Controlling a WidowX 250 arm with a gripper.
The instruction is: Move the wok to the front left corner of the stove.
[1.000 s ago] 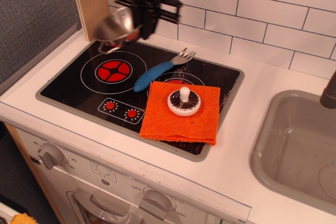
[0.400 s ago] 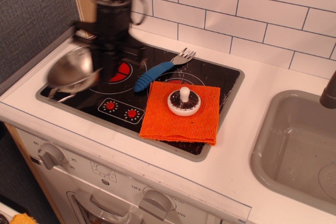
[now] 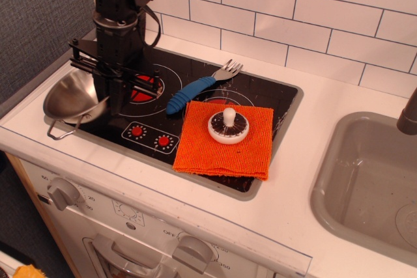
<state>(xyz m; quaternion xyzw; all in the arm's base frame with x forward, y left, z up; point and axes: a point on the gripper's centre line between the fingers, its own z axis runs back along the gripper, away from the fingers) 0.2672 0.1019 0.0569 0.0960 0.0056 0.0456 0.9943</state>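
The wok [image 3: 70, 97], a small shiny steel bowl with a wire loop handle, is at the front left corner of the black stove [image 3: 260, 89], its handle hanging over the grey rim. My gripper [image 3: 102, 104] reaches straight down from the black arm and is shut on the wok's right rim. I cannot tell whether the wok rests on the stove or hangs just above it. The arm hides part of the red burner [image 3: 144, 87].
A fork with a blue handle [image 3: 190, 94] lies mid-stove. An orange cloth [image 3: 225, 154] covers the front right burner, with a white knobbed disc [image 3: 228, 125] on it. Two red dial marks [image 3: 150, 136] are at the front. A grey sink [image 3: 371, 187] is at the right, a tiled wall behind.
The arm has carried the wok from high over the stove's back left down and forward to the front left corner, and now stands lower and steadier.
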